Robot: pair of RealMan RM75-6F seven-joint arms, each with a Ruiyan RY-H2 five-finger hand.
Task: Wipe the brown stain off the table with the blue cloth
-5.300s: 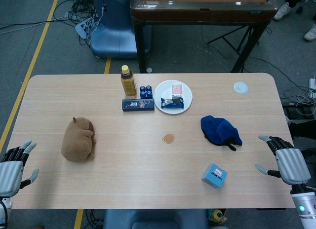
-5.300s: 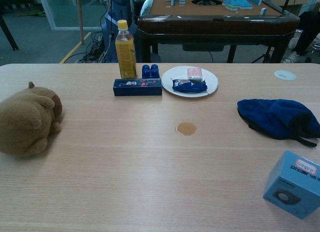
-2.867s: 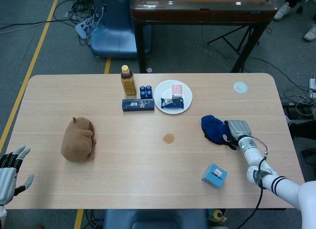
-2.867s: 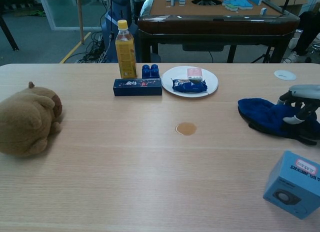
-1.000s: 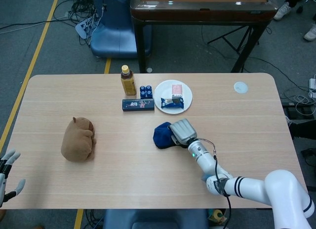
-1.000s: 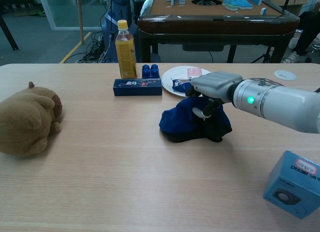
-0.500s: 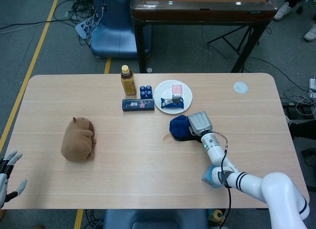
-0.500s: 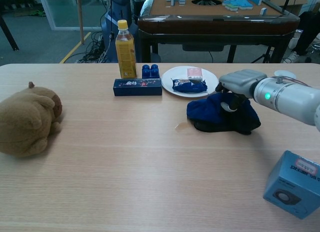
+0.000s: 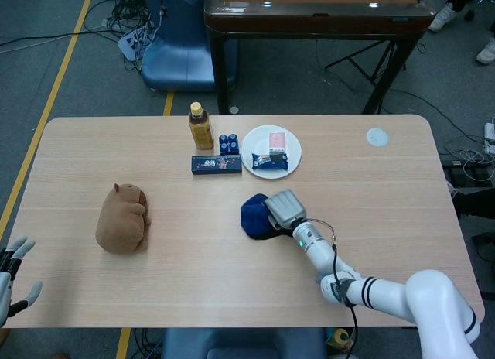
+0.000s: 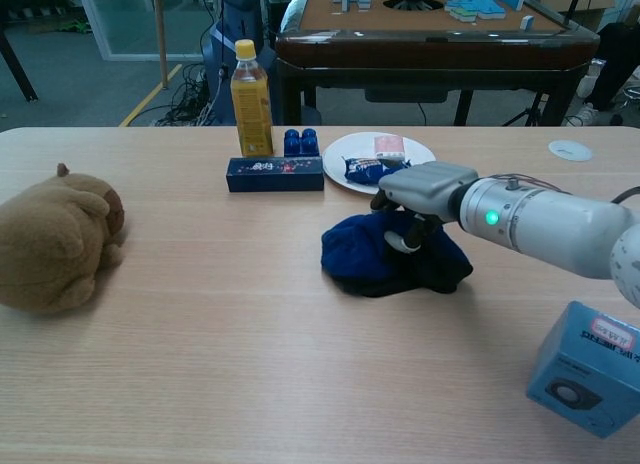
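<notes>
The right hand point(image 10: 425, 199) presses down on the blue cloth point(image 10: 385, 256), fingers curled into the bunched fabric and holding it against the table point(image 9: 387, 189) just in front of the plate point(image 9: 259, 162). The stain is out of sight; by my guess it lies under the cloth, so I can't tell how much of it remains. The left hand point(image 9: 11, 278) hangs off the near left corner, fingers apart, holding nothing. The worry from here is the crowd just beyond the cloth: the plate with its snack packets point(image 10: 375, 169) sits near the hand, and the dark box point(image 10: 275, 173) and bottle point(image 10: 251, 102) stand not far left of it, so a wide stroke away from the robot could nudge the plate or knock things over. The cloth is wadded up rather than flat, so it may roll or slip from under the fingers and just smear the mark. The toy point(image 9: 122, 218) and the blue cube point(image 10: 588, 369) lie well apart.
</notes>
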